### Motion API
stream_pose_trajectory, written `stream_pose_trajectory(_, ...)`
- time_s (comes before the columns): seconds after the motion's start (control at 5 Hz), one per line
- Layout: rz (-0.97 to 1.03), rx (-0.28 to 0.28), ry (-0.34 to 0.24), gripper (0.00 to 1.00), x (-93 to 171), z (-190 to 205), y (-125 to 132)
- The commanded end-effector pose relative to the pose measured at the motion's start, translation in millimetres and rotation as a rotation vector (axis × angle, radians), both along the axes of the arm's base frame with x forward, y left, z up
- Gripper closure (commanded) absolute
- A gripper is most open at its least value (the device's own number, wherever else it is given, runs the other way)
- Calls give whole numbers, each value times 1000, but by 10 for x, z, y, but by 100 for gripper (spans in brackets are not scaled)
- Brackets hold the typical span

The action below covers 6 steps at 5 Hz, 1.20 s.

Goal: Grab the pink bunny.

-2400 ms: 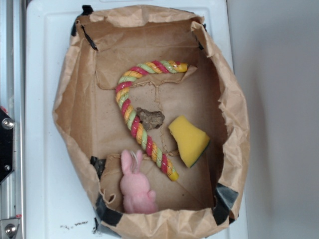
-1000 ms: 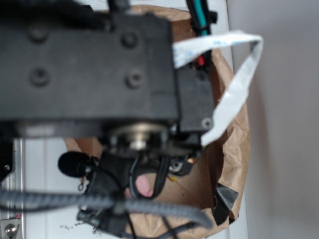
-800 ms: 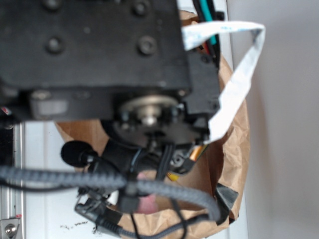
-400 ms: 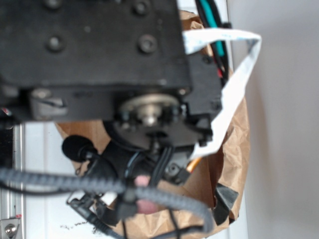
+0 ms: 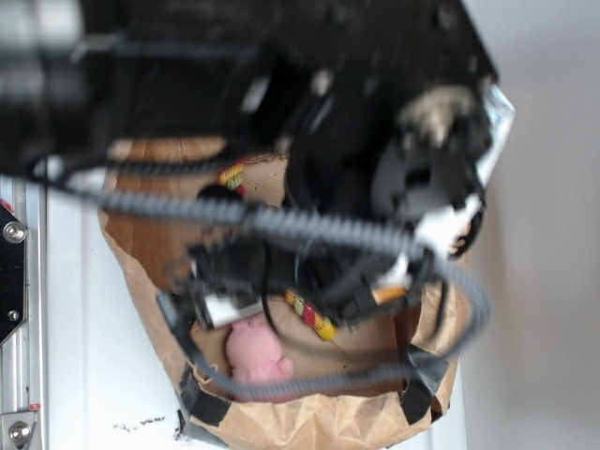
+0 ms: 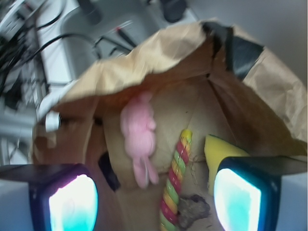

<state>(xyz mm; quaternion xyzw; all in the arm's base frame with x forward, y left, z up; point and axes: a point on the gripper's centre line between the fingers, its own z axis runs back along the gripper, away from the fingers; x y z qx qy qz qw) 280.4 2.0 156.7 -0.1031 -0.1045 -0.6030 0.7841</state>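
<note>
Pink bunny (image 6: 138,134): lies flat on the floor of the brown paper bag (image 6: 159,48), close against its taped end wall, ears pointing toward the striped rope (image 6: 174,180). It touches nothing but the paper, so it is free to be gripped.

Gripper (image 6: 154,195): spread wide, empty, its two glowing pads (image 6: 72,204) framing the lower wrist view; raised over the bag, bunny between and beyond the pads, apparently to line up a descent.

Yellow sponge (image 6: 219,154): beside the rope, apart from the bunny.

Brown lump (image 6: 192,211): near the rope's far side; identity unclear.

Exterior view: arm blurred, hiding most of the bag; bunny (image 5: 253,354) shows beneath it.
</note>
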Motion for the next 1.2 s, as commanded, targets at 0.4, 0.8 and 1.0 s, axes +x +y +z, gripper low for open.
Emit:
stream_pose_trajectory(0.4,-455,118,-131,0,-196,-296,-325)
stream_pose_trajectory(0.8,-489,82,-119,0,-337,-290,-441)
stream_pose_trajectory(1.0,-489,82,-119,0,-337,-290,-441)
